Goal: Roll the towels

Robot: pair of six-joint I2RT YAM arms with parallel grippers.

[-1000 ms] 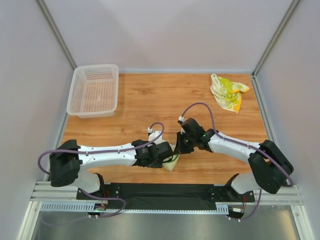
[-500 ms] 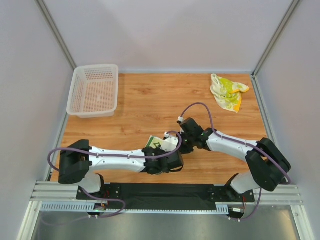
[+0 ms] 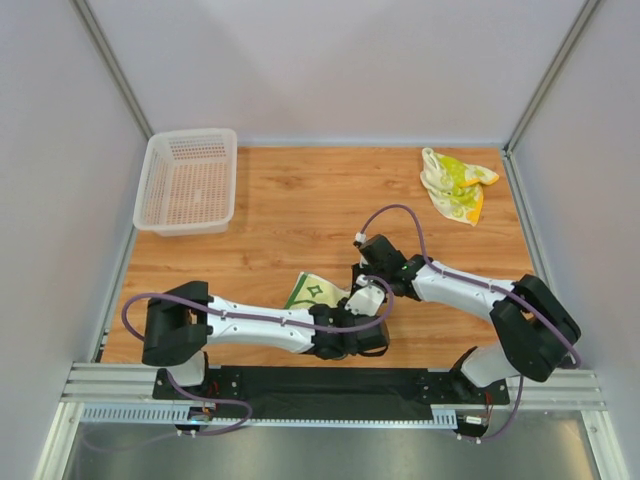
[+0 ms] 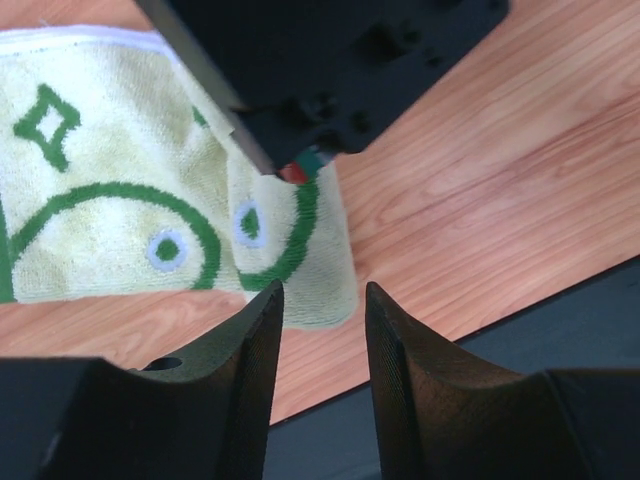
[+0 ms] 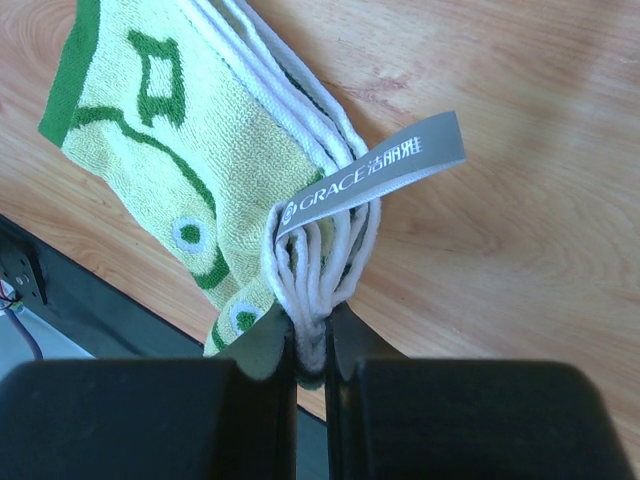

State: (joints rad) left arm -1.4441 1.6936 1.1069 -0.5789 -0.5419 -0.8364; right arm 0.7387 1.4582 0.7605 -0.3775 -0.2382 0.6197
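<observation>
White basket point(image 3: 187, 180) at the far left, in the back corner of the surface point(image 3: 300, 200). Near the front edge, about mid-width: green towel point(image 3: 316, 289), folded and lying flat, cream with dark green lines and diamonds. Just right of it, left pincer point(image 4: 322, 305), about half open, gripping nothing, fingers point(image 4: 250, 350) spread either side of the towel's near corner, seemingly just short of touching it. Next, right pincer point(image 5: 310, 345), closed tight on the same towel's bunched white hems, directly below a grey label point(image 5: 370, 175) reading GRACE. Far right at the back, well apart from both arms: yellow towel point(image 3: 455, 186), crumpled, with yellow-green blotches and an orange edge.
</observation>
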